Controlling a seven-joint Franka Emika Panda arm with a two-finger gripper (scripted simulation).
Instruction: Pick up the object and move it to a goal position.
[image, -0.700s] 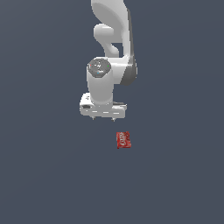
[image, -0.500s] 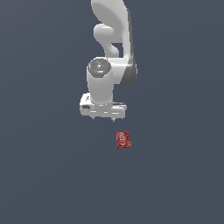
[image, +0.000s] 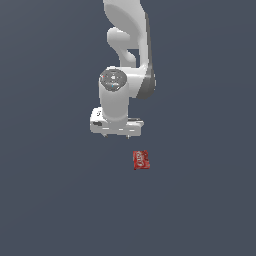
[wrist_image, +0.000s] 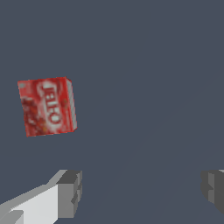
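The object is a small red box with white lettering (image: 141, 160), lying flat on the dark grey floor. It also shows in the wrist view (wrist_image: 47, 106). My white gripper (image: 116, 135) hangs above the floor, up and to the exterior view's left of the box, not touching it. In the wrist view the gripper (wrist_image: 142, 192) is open and empty, with one grey fingertip (wrist_image: 70, 192) and the other fingertip (wrist_image: 213, 190) far apart. The box lies off to one side of the gap between them.
A plain dark grey floor (image: 60, 210) fills both views. The white arm (image: 127, 45) rises above the gripper.
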